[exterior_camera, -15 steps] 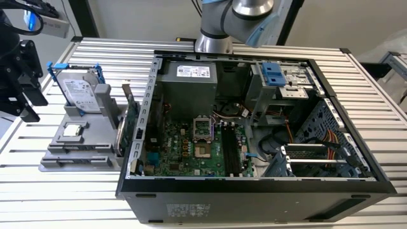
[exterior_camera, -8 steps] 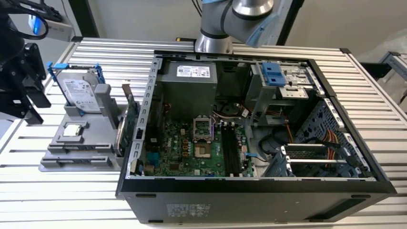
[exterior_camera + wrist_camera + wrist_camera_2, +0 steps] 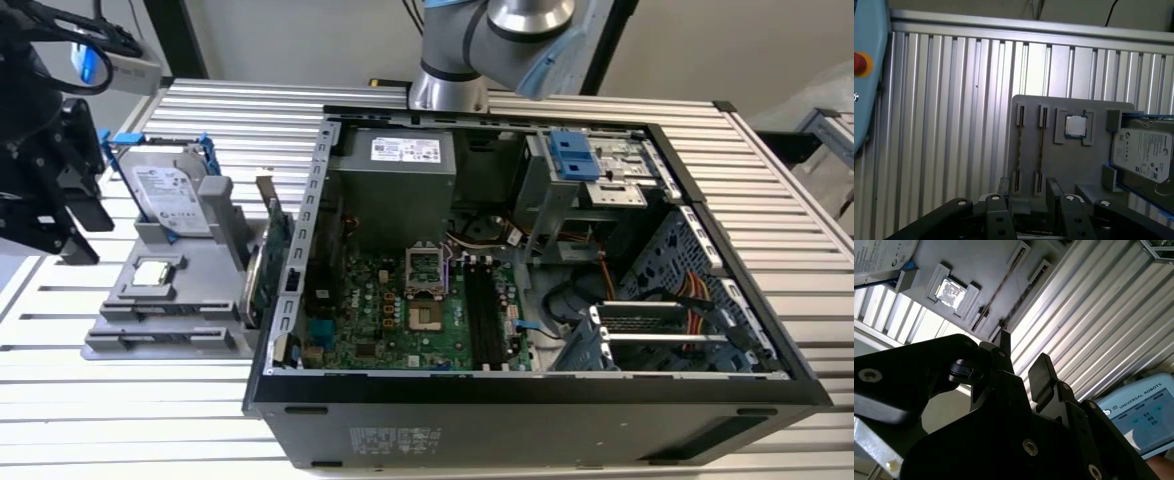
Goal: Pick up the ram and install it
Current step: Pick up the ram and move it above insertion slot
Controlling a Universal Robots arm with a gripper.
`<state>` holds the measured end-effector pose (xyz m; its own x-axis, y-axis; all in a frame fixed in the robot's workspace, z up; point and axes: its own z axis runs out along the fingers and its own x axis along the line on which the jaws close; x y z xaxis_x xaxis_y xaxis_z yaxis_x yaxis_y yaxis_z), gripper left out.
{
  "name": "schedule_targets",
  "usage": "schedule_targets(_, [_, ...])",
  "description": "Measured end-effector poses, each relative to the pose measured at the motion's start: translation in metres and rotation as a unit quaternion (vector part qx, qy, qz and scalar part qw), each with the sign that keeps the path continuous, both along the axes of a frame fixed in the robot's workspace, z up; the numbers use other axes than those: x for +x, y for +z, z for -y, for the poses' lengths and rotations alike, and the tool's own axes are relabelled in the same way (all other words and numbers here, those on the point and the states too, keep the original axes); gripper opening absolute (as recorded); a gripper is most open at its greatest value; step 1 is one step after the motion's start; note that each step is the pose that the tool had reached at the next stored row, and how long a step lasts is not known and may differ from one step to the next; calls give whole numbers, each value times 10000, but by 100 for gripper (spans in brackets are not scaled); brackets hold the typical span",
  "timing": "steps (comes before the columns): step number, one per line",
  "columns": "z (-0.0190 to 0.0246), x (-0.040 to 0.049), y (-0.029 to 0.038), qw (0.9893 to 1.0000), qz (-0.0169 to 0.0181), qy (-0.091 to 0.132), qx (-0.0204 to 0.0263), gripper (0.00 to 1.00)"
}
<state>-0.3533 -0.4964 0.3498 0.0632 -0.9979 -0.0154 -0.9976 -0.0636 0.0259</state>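
My black gripper (image 3: 70, 232) hangs at the exterior view's left, above and beside the grey parts holder (image 3: 200, 335). In both wrist views its two fingers stand apart with nothing between them, so the gripper (image 3: 1027, 186) (image 3: 1023, 357) is open. Just beyond the fingertips, the holder (image 3: 1089, 165) has two narrow slots. Each holds a thin strip seen edge-on (image 3: 1040, 147); this may be the ram, but I cannot tell its colour. The motherboard's long black slots (image 3: 482, 312) lie inside the open computer case (image 3: 534, 395).
The holder also carries a silver hard drive (image 3: 171, 195) with blue rails, a square processor chip (image 3: 1075, 125) and an upright green card (image 3: 264, 270). A light blue pendant (image 3: 866, 75) with a red button lies on the ribbed aluminium table (image 3: 944, 100). The arm's base (image 3: 447, 85) stands behind the case.
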Motion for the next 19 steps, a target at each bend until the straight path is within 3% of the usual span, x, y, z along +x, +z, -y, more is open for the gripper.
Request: schedule_targets(19, [0, 3, -93, 10000, 0, 0, 0, 100])
